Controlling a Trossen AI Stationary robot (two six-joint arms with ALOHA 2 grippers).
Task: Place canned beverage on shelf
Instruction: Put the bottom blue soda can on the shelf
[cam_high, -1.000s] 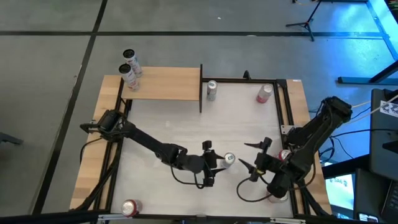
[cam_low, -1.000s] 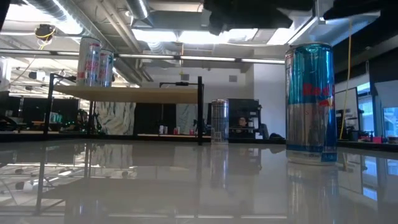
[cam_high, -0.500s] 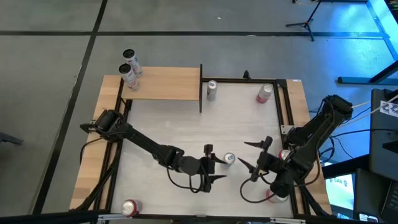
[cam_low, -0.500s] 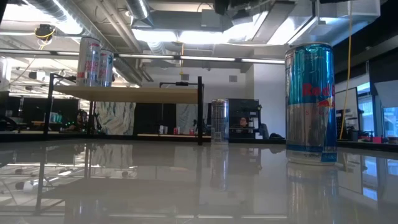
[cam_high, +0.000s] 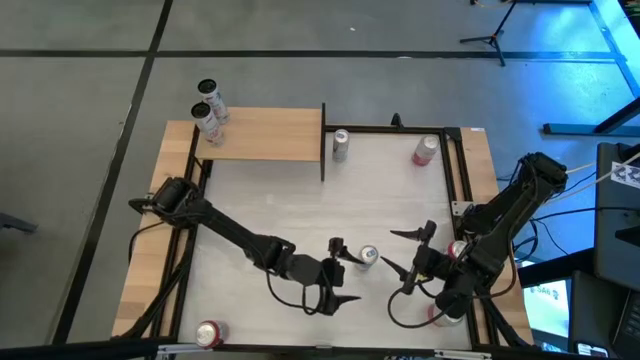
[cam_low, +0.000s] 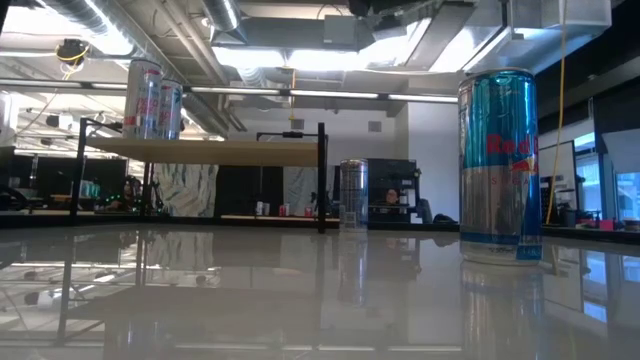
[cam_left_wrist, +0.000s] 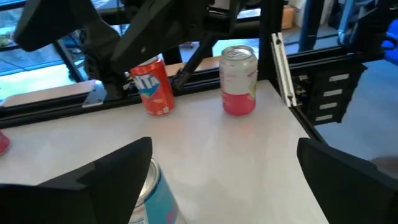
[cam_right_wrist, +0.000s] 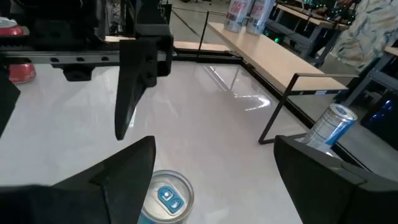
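Your left gripper (cam_high: 340, 270) hangs open, holding nothing, just beside the blue can (cam_high: 368, 257) mid-tabletop; next, close on it and carry it to the shelf (cam_high: 265, 135) at the far-left corner.

You can read only two bits of lettering: red letters "Red", cut off at the curve, on the blue and silver can (cam_low: 500, 165) standing on the desk (cam_low: 300, 300) in the low view, and white letters ending in "TA" on the orange-red can in the left wrist view. Print on the other cans is too small or blurred for you to read.
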